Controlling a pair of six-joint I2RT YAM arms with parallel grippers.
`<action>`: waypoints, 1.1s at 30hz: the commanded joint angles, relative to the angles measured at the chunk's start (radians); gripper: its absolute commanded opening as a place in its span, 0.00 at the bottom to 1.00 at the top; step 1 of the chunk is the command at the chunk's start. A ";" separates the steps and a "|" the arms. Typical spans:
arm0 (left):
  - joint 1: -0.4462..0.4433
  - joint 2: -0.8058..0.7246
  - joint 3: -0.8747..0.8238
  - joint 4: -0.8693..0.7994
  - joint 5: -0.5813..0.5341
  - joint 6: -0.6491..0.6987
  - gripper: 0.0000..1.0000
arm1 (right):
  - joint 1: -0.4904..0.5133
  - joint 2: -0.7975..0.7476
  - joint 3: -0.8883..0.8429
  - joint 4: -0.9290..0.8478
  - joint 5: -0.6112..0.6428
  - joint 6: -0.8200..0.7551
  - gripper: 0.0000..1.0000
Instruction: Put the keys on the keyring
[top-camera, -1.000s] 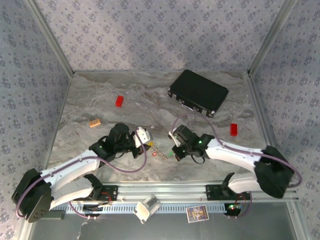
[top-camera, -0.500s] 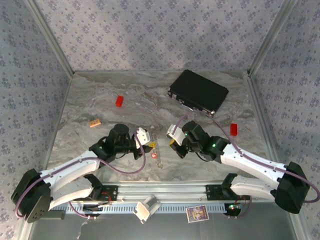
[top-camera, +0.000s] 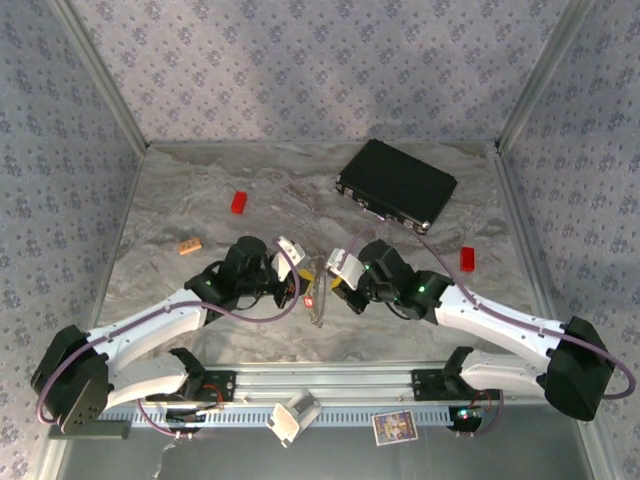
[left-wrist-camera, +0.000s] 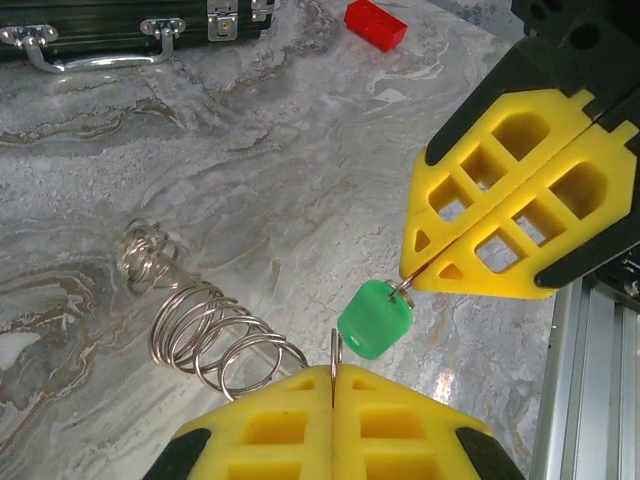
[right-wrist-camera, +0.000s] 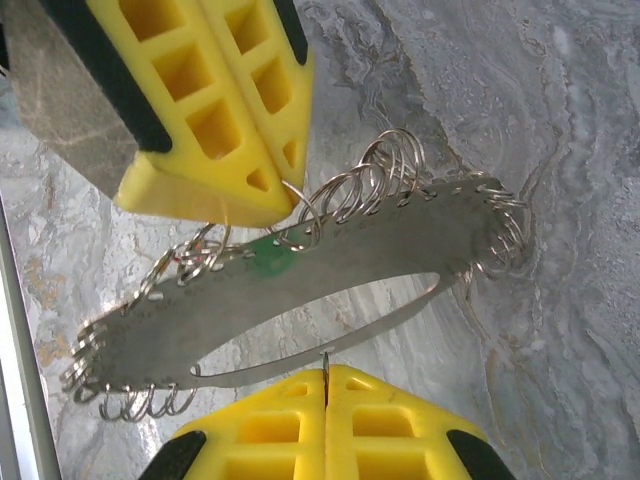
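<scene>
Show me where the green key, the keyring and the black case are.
green key (left-wrist-camera: 375, 320), left wrist view, on its plastic head.
keyring (right-wrist-camera: 340, 272), right wrist view, on its flat metal band.
black case (top-camera: 397, 183), top view, middle of its lid.

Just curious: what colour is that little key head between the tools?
The key head is green; left wrist view.

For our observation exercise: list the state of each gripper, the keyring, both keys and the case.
left gripper: shut on keyring
right gripper: shut on keyring
keyring: pinched by both grippers
green key: on a ring, between the grippers
red key: too small to tell
black case: closed, lying flat
</scene>
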 joint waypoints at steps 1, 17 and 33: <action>-0.007 -0.004 0.025 0.023 0.018 -0.021 0.00 | 0.005 0.002 0.027 0.049 -0.033 0.026 0.00; -0.033 -0.027 -0.005 0.054 0.017 0.058 0.00 | 0.017 0.026 0.012 0.134 -0.070 0.076 0.00; -0.038 -0.048 -0.021 0.049 0.021 0.085 0.00 | 0.010 0.042 0.015 0.151 0.005 0.129 0.00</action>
